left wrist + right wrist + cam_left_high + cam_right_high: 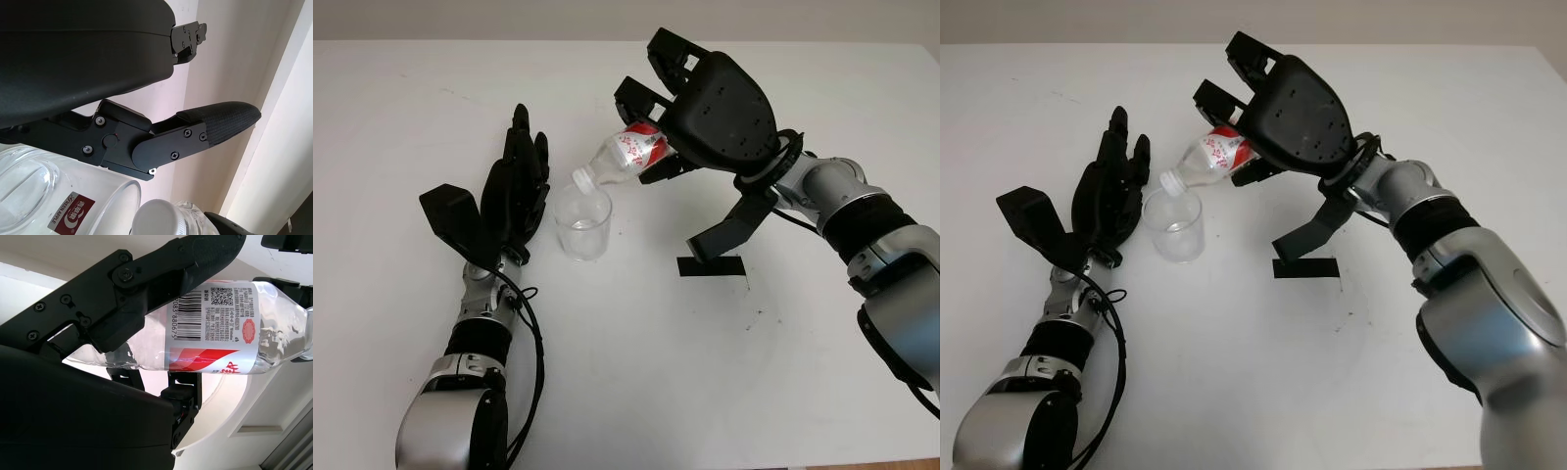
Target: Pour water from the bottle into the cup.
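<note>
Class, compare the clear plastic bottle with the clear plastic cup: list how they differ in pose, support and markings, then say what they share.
Pose: the clear plastic bottle is tipped, its white-capped neck over the rim; the clear plastic cup stands upright.
Support: the right hand holds the bottle above the white table; the cup stands on it beside the open left hand.
Markings: the bottle has a red-and-white label; the cup's wall has a small red logo.
Shared: both are transparent.

Bottle [215, 328] label is showing a barcode with digits "083 880675", partly hidden by a finger [161, 289], plus a QR code, a red round seal and small unreadable print. Red band below is carrying white script, unreadable. Left wrist view: the cup's label [72, 215] is reading "GREEN APPLE" beside a red logo.
</note>
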